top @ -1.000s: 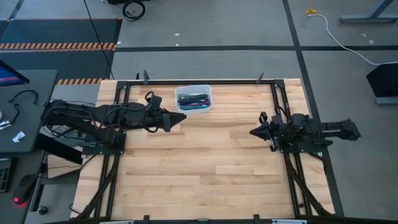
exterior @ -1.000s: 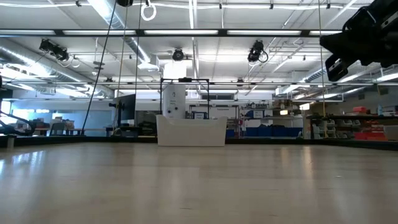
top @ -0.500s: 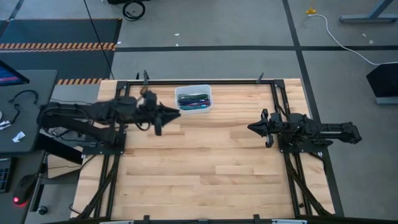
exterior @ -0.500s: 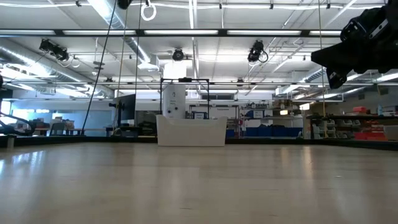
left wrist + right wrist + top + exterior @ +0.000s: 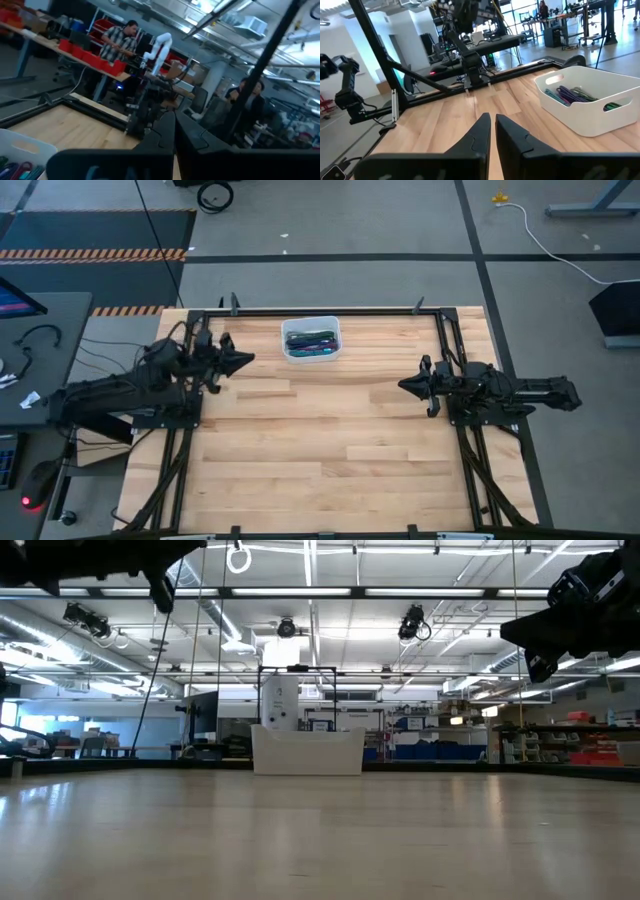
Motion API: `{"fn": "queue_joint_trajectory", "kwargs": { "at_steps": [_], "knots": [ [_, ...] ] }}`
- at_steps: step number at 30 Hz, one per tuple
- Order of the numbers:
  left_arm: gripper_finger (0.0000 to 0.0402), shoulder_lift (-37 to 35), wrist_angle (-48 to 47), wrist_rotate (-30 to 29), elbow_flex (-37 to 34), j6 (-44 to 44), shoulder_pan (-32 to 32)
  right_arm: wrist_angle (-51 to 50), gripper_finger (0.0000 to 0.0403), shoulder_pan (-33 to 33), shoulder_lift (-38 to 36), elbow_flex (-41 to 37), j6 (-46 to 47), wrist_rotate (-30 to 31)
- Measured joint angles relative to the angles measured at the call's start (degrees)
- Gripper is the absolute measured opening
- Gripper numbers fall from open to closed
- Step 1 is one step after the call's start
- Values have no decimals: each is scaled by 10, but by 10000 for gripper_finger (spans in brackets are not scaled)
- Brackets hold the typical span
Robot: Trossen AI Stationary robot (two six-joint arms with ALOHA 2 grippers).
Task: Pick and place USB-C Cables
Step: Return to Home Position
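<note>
Both grippers are pinched together and empty: the right gripper [image 5: 405, 387] hangs over the table [image 5: 320, 440], the left gripper [image 5: 245, 358] is raised near the white bin [image 5: 311, 320]. USB-C Cables [image 5: 311, 343] lie inside it. I'd take the left gripper home high, clear of that bin.

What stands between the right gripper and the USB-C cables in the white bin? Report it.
Nothing visible does. Only bare table lies between the right gripper and the white bin. The USB-C cables lie inside it, behind its wall, so a reach from above looks clear.
</note>
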Motion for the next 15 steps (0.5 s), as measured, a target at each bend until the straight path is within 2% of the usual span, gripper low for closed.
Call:
{"fn": "queue_joint_trajectory", "kwargs": {
  "at_steps": [10, 15],
  "knots": [
    [2, -4, 131, 27, -130, 111, 1, 0, 32, 0, 0, 0, 0, 0],
    [1, -17, 194, 27, -193, 127, 1, 0, 32, 0, 0, 0, 0, 0]
  ]
}}
